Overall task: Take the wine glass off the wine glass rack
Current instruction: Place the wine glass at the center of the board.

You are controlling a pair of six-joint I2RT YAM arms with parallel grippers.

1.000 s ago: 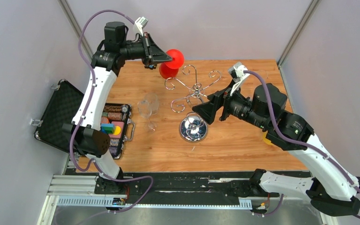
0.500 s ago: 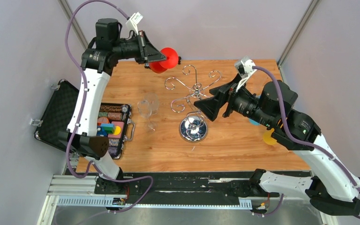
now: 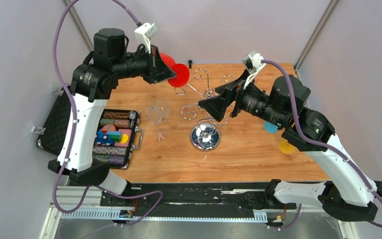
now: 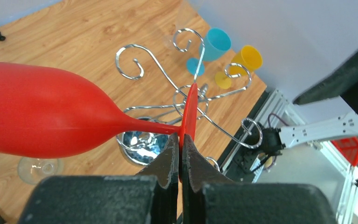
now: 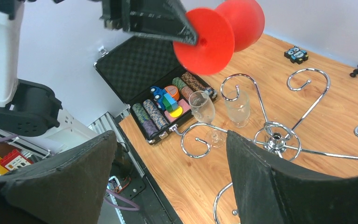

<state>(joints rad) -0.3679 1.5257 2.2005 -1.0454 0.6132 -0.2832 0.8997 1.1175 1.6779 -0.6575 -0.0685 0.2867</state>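
My left gripper (image 3: 173, 75) is shut on the round foot of a red wine glass (image 3: 178, 73) and holds it on its side in the air, above the back left hooks of the chrome wine glass rack (image 3: 208, 94). In the left wrist view my fingertips (image 4: 172, 142) pinch the foot, and the red bowl (image 4: 37, 116) points left with the rack (image 4: 191, 98) behind it. In the right wrist view the glass (image 5: 223, 30) hangs clear of the rack's hooks (image 5: 275, 140). My right gripper (image 3: 214, 99) is open and empty over the rack's centre (image 5: 170, 140).
Two clear glasses (image 3: 156, 115) stand left of the rack. An open black case of poker chips (image 3: 114, 137) lies at the table's left edge. A blue cup (image 3: 270, 127) and a yellow cup (image 3: 286, 146) sit under my right arm. The rack's mirrored base (image 3: 205, 137) is nearer me.
My left arm has risen and pulled the red glass slightly left and towards me, turning it so that its foot faces right. My right gripper has moved up and left over the rack.
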